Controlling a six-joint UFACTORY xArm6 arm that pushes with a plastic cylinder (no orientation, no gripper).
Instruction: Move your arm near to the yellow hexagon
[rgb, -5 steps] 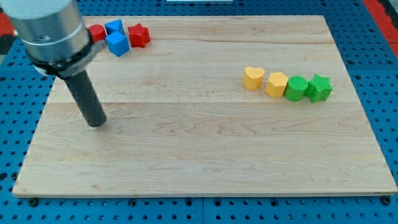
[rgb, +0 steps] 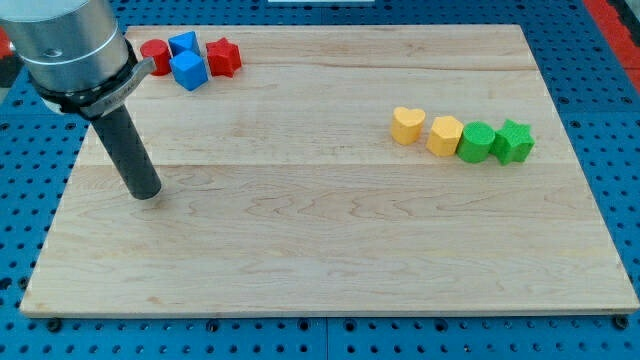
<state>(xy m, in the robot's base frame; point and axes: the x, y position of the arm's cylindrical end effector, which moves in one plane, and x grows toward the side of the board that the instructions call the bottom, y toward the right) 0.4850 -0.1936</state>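
Observation:
The yellow hexagon lies at the view's right in a row of blocks, between a yellow heart on its left and a green block on its right. A green star ends the row. My tip rests on the board at the view's left, far from the yellow hexagon and below the red and blue cluster.
At the view's top left sit a red cylinder, two blue blocks and a red star. The wooden board lies on a blue pegboard. The arm's grey body covers the top left corner.
My tip has moved a little to the view's left and slightly up. No block has moved.

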